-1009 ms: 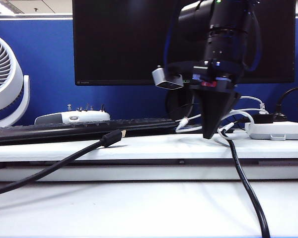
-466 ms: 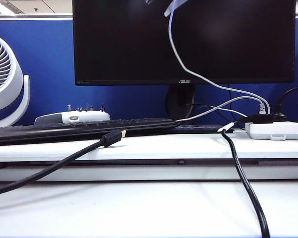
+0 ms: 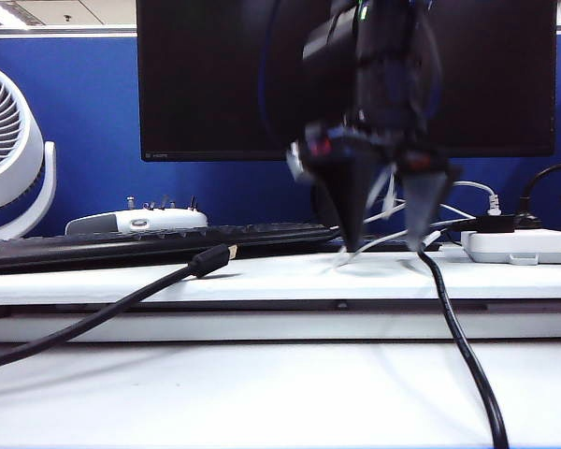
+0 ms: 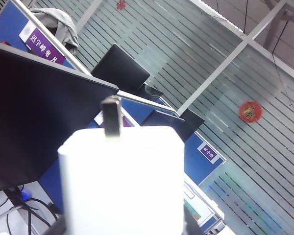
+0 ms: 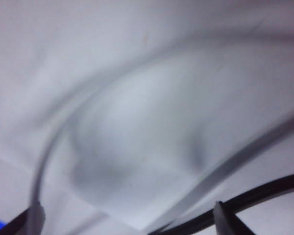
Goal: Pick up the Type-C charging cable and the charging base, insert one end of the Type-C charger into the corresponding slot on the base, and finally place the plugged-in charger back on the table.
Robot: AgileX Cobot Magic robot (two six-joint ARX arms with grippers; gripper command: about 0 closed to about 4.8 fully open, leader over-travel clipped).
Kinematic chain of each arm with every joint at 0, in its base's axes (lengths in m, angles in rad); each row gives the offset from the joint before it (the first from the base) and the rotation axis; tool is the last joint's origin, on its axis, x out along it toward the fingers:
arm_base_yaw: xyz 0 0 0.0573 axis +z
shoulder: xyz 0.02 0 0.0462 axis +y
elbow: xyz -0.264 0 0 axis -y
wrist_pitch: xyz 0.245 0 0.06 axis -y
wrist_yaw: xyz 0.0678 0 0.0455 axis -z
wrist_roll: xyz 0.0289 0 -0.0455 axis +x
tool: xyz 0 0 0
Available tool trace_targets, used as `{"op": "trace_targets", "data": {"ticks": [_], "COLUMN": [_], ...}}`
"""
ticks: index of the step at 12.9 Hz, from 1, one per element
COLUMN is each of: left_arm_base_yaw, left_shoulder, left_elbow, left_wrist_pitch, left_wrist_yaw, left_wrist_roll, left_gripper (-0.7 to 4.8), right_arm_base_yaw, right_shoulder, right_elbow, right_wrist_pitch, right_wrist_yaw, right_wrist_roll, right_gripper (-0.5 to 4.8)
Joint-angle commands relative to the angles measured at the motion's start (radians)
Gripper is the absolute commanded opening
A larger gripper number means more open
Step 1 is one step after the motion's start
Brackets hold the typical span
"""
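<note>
Overhead, open right gripper [image 3: 384,245] above white table [image 3: 262,393].

charging base [image 4: 120,183] — white | monitor [image 3: 215,84] — black | partition [image 3: 93,112] — blue | table [image 3: 262,393] — white

White table [image 3: 262,393] under thick black cable [image 3: 467,360].

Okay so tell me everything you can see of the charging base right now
The charging base shows only in the left wrist view, very close to the camera. It is a small white boxy block with rounded corners and a smooth, plastic-looking surface, slightly blurred. A flat metal prong sticks out of its far face, pointing away from the camera. It is off the table, with office ceiling and partitions behind it. Dark shapes flank its lower edges, probably the left gripper's fingers, so it looks held. No port face shows.
</note>
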Motion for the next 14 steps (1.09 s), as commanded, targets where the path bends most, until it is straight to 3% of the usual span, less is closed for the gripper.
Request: {"op": "trace_targets", "data": {"ticks": [1,3,4,5,6,8,9,12,14], "left_arm_base_yaw": [0.000,0.000,0.000,0.000,0.000,0.000,0.000,0.000,0.000], "left_shoulder": [-0.007,-0.007,-0.007,-0.007,-0.008,-0.008,-0.008,-0.007,-0.008], "left_elbow": [0.005,0.005,0.005,0.005,0.005,0.005,0.005,0.005,0.005], "left_wrist_pitch": [0.033,0.033,0.032,0.032,0.032,0.033,0.048,0.049,0.052], "left_wrist_yaw": [0.004,0.003,0.004,0.004,0.005,0.004,0.001,0.001,0.001], "left_wrist_roll": [0.007,0.007,0.007,0.007,0.007,0.007,0.006,0.007,0.007], "left_gripper": [0.79,0.79,0.79,0.79,0.79,0.79,0.79,0.79,0.79], "right_arm_base_yaw": [0.000,0.000,0.000,0.000,-0.002,-0.002,0.000,0.003,0.003], "right_shoulder": [-0.005,-0.006,-0.024,-0.064,-0.162,-0.276,-0.324,-0.348,-0.345], "right_elbow": [0.010,0.009,0.009,0.009,0.009,0.009,0.009,0.009,0.008], "right_wrist_pitch": [-0.053,0.255,0.346,0.453,0.680,0.824,0.907,0.742,0.488], "right_wrist_yaw": [0.054,0.072,-0.012,-0.166,-0.340,-0.443,-0.292,-0.191,0.008], "right_wrist_roll": [-0.026,0.022,0.109,0.261,0.404,0.410,-0.069,-0.327,-0.450], "right_gripper": [4.79,4.79,4.79,4.79,4.79,4.79,4.79,4.79,4.79]}}
